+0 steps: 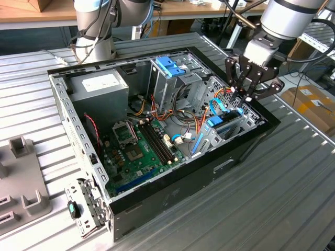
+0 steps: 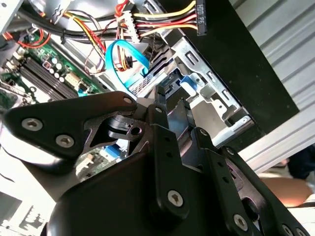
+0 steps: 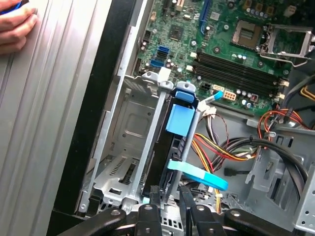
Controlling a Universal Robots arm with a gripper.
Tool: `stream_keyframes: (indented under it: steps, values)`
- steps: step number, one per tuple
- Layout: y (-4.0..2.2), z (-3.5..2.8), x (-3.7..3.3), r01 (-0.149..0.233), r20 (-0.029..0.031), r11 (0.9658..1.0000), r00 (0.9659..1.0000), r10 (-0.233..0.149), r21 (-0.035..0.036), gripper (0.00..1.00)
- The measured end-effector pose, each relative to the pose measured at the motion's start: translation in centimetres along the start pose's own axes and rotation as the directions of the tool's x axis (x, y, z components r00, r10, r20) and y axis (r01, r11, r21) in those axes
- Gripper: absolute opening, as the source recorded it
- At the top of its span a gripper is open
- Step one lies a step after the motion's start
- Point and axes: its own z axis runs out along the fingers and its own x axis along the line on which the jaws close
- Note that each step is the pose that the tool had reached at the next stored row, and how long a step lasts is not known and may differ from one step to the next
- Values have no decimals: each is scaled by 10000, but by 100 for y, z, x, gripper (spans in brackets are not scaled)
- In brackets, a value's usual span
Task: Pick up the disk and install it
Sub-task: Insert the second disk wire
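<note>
Nearest the wrist cameras, the gripper (image 3: 168,196) hangs right over the metal drive bay (image 3: 129,123) at the front corner of the open computer case (image 1: 172,193), its tips down at the upper end of the disk (image 3: 165,152). I cannot tell from any view whether it is clamped on that end or has let go. The disk stands on edge, sunk deep between the bay's upright metal rails, so the pick-up looks done and the installing well along. Judging by how little of it stands proud, it is probably seated or nearly so, though the dark slot hides its lower end. What shows of it is a thin dark edge with light blue plastic at the side and a light blue tab at one end; its labelled face is turned away into the bay. A flat blue data cable (image 3: 199,176) loops across just beside it, its plug not clearly joined to the disk. Beyond lies the green motherboard (image 3: 231,44). Farther back stand the grey power supply (image 1: 99,86) and a cage with a blue latch (image 1: 170,66). A person's hand (image 3: 17,24) rests on the ribbed table outside the case
</note>
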Motion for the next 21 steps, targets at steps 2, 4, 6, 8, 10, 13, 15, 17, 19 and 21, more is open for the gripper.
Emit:
stream_keyframes:
  steps: [2, 4, 6, 8, 10, 13, 15, 17, 19, 21]
  values:
    - [0, 0, 0, 167, 5, 9999, 9999, -167, 5, 30]
    - [0, 0, 0, 194, 7, 9998, 9998, -194, 6, 30]
    - [0, 0, 0, 200, 6, 9998, 9998, -200, 6, 30]
    - [-9, -1, -12, 205, 6, 9998, 9998, -205, 6, 30]
    - [-20, 0, -19, 215, 7, 9998, 9998, -215, 7, 30]
    - [-47, 1, -28, 243, 9, 9997, 9997, -243, 8, 30]
    - [-67, 1, -31, 262, 9, 9997, 9997, -262, 8, 30]
    - [-109, 2, -29, 277, 8, 9996, 9996, -277, 8, 30]
    - [-142, 4, -27, 288, 9, 9996, 9996, -288, 9, 30]
    - [-186, 6, -24, 304, 10, 9995, 9995, -304, 9, 30]
